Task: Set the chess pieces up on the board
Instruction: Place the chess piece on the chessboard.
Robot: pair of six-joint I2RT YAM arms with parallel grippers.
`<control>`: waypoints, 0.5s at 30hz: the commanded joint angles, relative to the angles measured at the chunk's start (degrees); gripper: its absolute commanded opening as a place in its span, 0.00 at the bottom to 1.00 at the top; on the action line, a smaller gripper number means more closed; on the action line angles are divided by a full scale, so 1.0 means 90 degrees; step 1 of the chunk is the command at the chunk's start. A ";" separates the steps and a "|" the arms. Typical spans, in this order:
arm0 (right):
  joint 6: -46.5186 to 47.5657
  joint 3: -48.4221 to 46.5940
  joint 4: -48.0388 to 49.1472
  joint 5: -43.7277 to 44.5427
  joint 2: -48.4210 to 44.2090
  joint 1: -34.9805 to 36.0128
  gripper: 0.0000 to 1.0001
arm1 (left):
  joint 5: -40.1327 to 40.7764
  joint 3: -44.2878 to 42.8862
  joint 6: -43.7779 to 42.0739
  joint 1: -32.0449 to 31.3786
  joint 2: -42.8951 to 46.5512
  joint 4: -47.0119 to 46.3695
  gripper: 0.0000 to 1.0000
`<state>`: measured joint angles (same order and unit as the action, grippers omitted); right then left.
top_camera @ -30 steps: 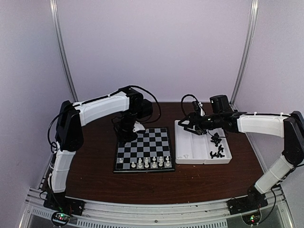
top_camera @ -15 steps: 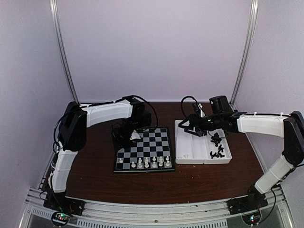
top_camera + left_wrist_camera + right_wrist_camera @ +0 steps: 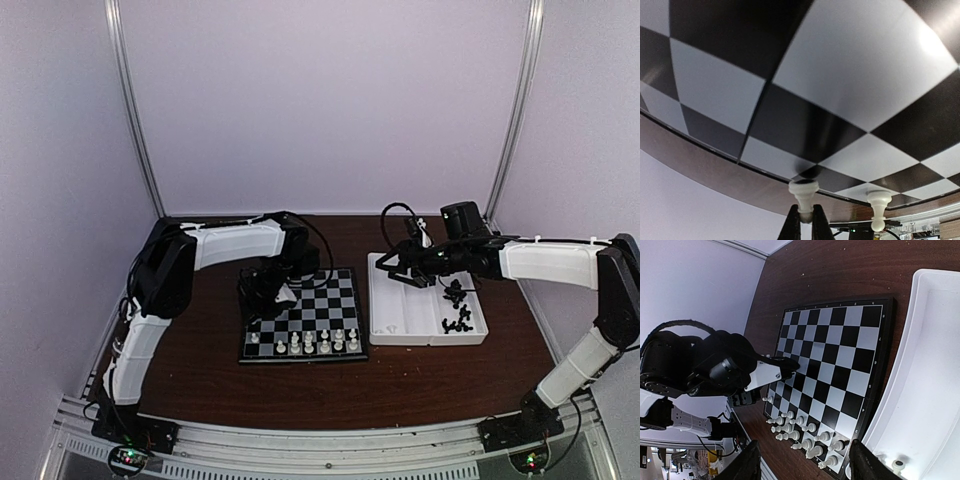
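The board (image 3: 318, 300) lies left of centre, with several white chess pieces (image 3: 310, 343) on its two near rows. My left gripper (image 3: 270, 300) is over the board's left edge, shut on a white pawn (image 3: 804, 192). The pawn's base is at or just above a black edge square; I cannot tell if it touches. Another white pawn (image 3: 878, 206) stands beside it. My right gripper (image 3: 393, 264) hangs open and empty over the far left corner of the white tray (image 3: 400, 335). Black pieces (image 3: 458, 308) lie in the tray's right compartment. The right wrist view shows the board (image 3: 840, 355) and white pieces (image 3: 805, 432).
The tray's left compartment (image 3: 935, 405) holds a white piece (image 3: 897, 465) at its near end. The left arm's elbow (image 3: 165, 265) and cable stand left of the board. Metal frame posts (image 3: 135, 110) rise at the back corners.
The left arm has dropped and drawn its gripper down and slightly left over the board's left edge. The right arm has not moved.
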<state>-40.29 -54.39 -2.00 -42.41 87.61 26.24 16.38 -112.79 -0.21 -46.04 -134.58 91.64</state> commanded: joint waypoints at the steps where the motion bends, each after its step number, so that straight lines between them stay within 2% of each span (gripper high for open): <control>1: 0.0044 -0.0048 0.0042 0.0015 -0.0101 -0.0034 0.60 | -0.0136 -0.0104 -0.0120 0.0062 -0.0217 -0.0001 0.00; 3: 0.0035 -0.0050 0.0046 0.0015 -0.0089 -0.0038 0.60 | -0.0094 -0.0170 -0.0085 0.0067 -0.0266 0.0040 0.02; 7: 0.0036 -0.0050 0.0046 0.0006 -0.0086 -0.0040 0.60 | -0.0028 -0.0266 -0.0014 0.0076 -0.0264 0.0091 0.17; 15: 0.0026 -0.0041 0.0049 -0.0004 -0.0101 -0.0041 0.60 | -0.0125 -0.0408 0.0004 0.0086 0.0009 -0.0141 0.25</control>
<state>-40.34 -54.39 -1.98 -42.41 87.61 26.24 16.19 -114.67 -0.34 -45.71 -136.11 91.48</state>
